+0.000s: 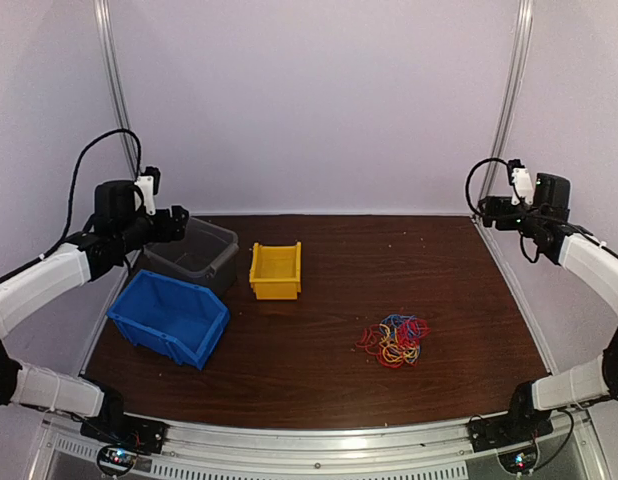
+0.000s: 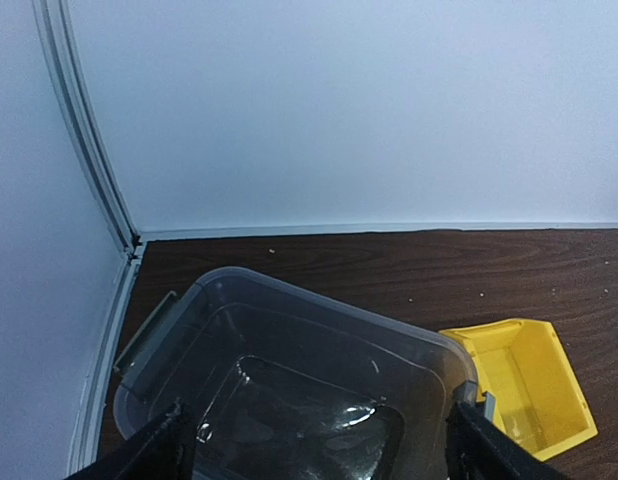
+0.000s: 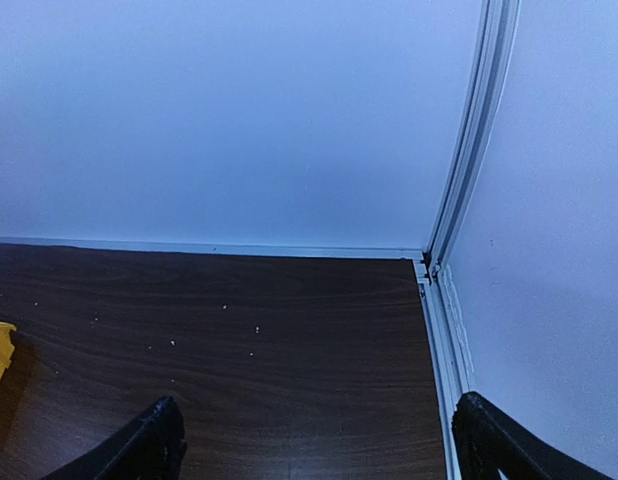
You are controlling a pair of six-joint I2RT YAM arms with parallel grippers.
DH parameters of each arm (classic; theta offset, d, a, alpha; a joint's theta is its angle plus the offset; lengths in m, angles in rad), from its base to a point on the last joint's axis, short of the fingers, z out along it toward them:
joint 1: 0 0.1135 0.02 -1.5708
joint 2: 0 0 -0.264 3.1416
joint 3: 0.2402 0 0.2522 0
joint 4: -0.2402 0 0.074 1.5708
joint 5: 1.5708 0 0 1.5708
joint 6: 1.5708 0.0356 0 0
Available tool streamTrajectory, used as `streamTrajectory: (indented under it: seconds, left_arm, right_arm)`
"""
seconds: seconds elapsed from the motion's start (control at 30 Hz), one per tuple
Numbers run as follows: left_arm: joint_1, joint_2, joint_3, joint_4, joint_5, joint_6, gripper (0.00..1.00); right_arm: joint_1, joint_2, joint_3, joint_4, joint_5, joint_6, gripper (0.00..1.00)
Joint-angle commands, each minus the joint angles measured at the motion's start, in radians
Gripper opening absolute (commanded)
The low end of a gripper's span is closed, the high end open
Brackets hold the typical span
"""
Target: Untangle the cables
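The left gripper (image 2: 319, 442) hangs with its two black fingers spread wide and nothing between them, above the near wall of a clear plastic tub (image 2: 319, 305) in the far left corner. The tub is smooth and glossy with rounded corners and a grey clip on its side. The right gripper (image 3: 319, 440) is likewise spread apart and bare, raised over the far right corner, where only tabletop lies beneath it. The table (image 1: 319, 290) is dark brown wood grain, matte, dotted with small pale specks near the back. Just right of the tub stands a small yellow bin (image 2: 489, 338) of hard plastic with an open sloped front. Nearer the arm bases, a larger blue bin (image 1: 149, 285) of the same form sits at an angle, close against the tub. The cables (image 1: 394, 340) lie well apart from all three, right of centre and toward the near edge: a small loose knot of thin red, blue and yellow-orange strands, looped over each other flat on the wood, touched by neither gripper. Plain pale walls (image 1: 309, 100) close the back and both sides, with straight metal posts (image 3: 469, 170) in the corners and a metal rail (image 1: 319, 440) along the front. Bare wood surrounds the bundle on every side.
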Motion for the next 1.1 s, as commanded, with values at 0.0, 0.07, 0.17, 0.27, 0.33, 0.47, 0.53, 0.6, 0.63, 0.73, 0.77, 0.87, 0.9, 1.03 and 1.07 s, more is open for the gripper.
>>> streamTrajectory:
  seconds: [0.0, 0.07, 0.17, 0.27, 0.33, 0.47, 0.53, 0.6, 0.63, 0.73, 0.77, 0.87, 0.9, 1.03, 1.07]
  left_arm:
    - [-0.060, 0.005, 0.011, 0.074, 0.147, 0.038, 0.89]
    - [-0.135, 0.014, 0.044, 0.038, 0.140, 0.060, 0.89]
    - [-0.265, 0.044, 0.091, -0.011, 0.140, 0.057, 0.88]
    - [-0.414, 0.106, 0.145, -0.047, 0.135, 0.042, 0.86]
    - [-0.508, 0.155, 0.180, -0.055, 0.132, 0.035, 0.82]
    - [-0.643, 0.276, 0.252, -0.034, 0.140, -0.016, 0.72]
    - [-0.701, 0.333, 0.266, 0.015, 0.142, -0.039, 0.72]
    - [-0.752, 0.408, 0.304, 0.048, 0.153, -0.061, 0.73]
    - [-0.776, 0.451, 0.337, 0.042, 0.158, -0.073, 0.74]
    - [-0.855, 0.589, 0.441, 0.043, 0.115, -0.106, 0.79]
    - [-0.889, 0.635, 0.475, 0.047, 0.095, -0.115, 0.81]
    - [-0.926, 0.770, 0.570, 0.068, 0.107, -0.183, 0.82]
    - [-0.929, 0.800, 0.595, 0.069, 0.119, -0.217, 0.81]
    - [-0.937, 0.843, 0.567, 0.190, 0.190, -0.326, 0.76]
    - [-0.938, 0.846, 0.555, 0.215, 0.203, -0.347, 0.75]
  right_arm:
    - [-0.018, -0.023, -0.039, 0.016, -0.041, -0.046, 0.97]
    - [-0.023, -0.052, -0.052, -0.016, -0.102, -0.092, 0.98]
    - [-0.028, -0.103, -0.062, -0.066, -0.209, -0.170, 0.98]
    - [-0.022, -0.152, -0.057, -0.152, -0.302, -0.246, 0.94]
    - [-0.014, -0.179, -0.051, -0.224, -0.338, -0.297, 0.90]
    - [0.006, -0.218, -0.050, -0.373, -0.384, -0.417, 0.81]
    - [0.024, -0.221, -0.046, -0.457, -0.379, -0.473, 0.72]
    - [0.045, -0.224, -0.054, -0.544, -0.377, -0.541, 0.65]
    - [0.054, -0.230, -0.062, -0.577, -0.372, -0.568, 0.62]
    - [0.074, -0.262, -0.100, -0.647, -0.354, -0.633, 0.58]
    - [0.077, -0.276, -0.112, -0.663, -0.349, -0.653, 0.59]
    - [0.081, -0.284, -0.148, -0.693, -0.351, -0.721, 0.62]
    - [0.081, -0.280, -0.158, -0.706, -0.364, -0.757, 0.62]
    - [0.082, -0.260, -0.205, -0.736, -0.470, -0.901, 0.58]
    - [0.082, -0.252, -0.216, -0.730, -0.497, -0.919, 0.56]
